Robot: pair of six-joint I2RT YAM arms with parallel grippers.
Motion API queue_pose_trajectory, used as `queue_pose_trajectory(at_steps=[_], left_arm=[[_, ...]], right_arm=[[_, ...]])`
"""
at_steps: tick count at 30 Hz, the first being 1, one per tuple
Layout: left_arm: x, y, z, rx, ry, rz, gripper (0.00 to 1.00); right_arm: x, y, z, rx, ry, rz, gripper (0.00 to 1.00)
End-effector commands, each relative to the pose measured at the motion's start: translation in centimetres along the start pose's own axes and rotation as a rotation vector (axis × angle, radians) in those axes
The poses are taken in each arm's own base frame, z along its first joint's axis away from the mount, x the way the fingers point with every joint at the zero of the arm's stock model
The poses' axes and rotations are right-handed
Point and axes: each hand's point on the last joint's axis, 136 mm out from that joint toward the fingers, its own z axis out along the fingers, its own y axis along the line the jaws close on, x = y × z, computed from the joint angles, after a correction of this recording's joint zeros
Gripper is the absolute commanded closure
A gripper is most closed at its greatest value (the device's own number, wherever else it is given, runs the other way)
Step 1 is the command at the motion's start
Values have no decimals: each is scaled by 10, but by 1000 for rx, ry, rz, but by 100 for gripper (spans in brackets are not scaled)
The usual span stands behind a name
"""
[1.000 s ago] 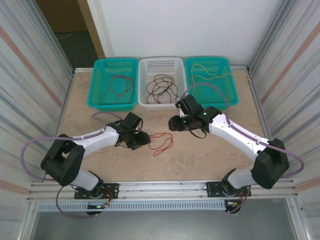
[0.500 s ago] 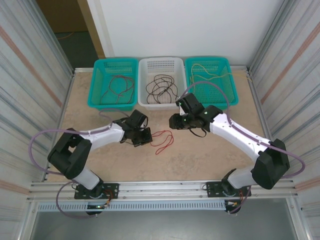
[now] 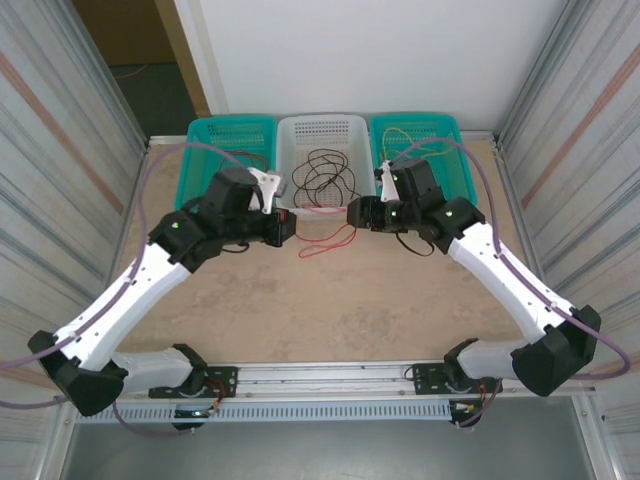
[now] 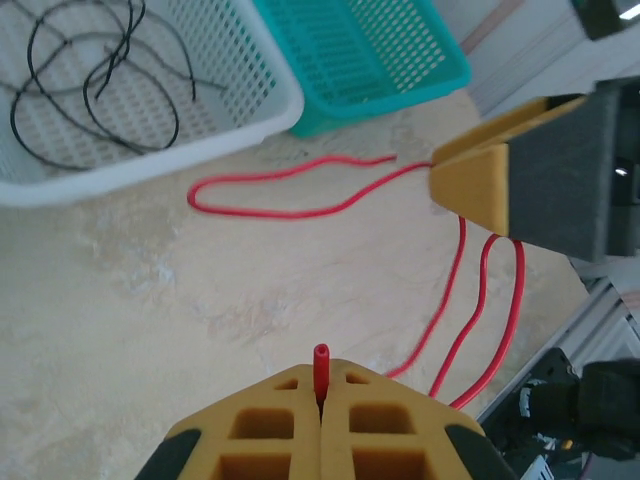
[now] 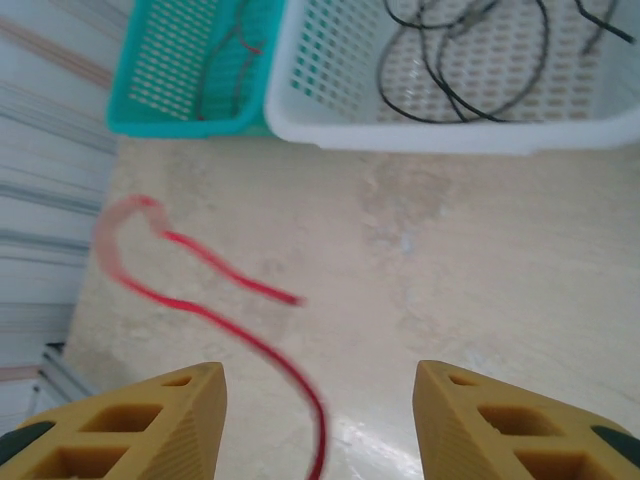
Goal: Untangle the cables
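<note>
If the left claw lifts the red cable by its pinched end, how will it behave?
Probably floppy: the red cable runs in loose curves over the table, so it should dangle from the left claw. Likely light, being so thin. It may slip, since only its tip is pinched.

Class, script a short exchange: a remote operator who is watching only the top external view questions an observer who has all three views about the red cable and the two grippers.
Operator: From above, the left gripper hides its own tips. Does it have the red cable?
Observer: Yes. In the left wrist view its fingers are shut on one end of the cable, and a short red tip sticks out between them.
Operator: And the right gripper?
Observer: In the right wrist view its jaws stand apart and are not clamped on anything. The red cable runs underneath them, blurred.
</note>
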Motion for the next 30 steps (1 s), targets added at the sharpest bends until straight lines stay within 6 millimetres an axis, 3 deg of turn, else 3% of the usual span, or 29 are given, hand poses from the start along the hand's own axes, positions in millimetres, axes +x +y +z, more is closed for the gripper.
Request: queue_pose_trajectory(at_steps=[1,6,12,21,30], left_arm=[[12,-4,-19,21,73,100,100],[-3,-10,-35,62,3,111,100],[-1,-18,-46,112,-46,204,100],[-10,-24,-52,139,-105,202,100],[-16,-22,-60,118,-148,206,100]], right_arm=[[-12,23,-15,-76,-24,-12,47],[-22,35,-25,-118,-50,-15,45],[-25,33,-34,-189,-32,29,38],[18,45,-1,-322,191,101,34],[40,50,19,-374,255,155,39]])
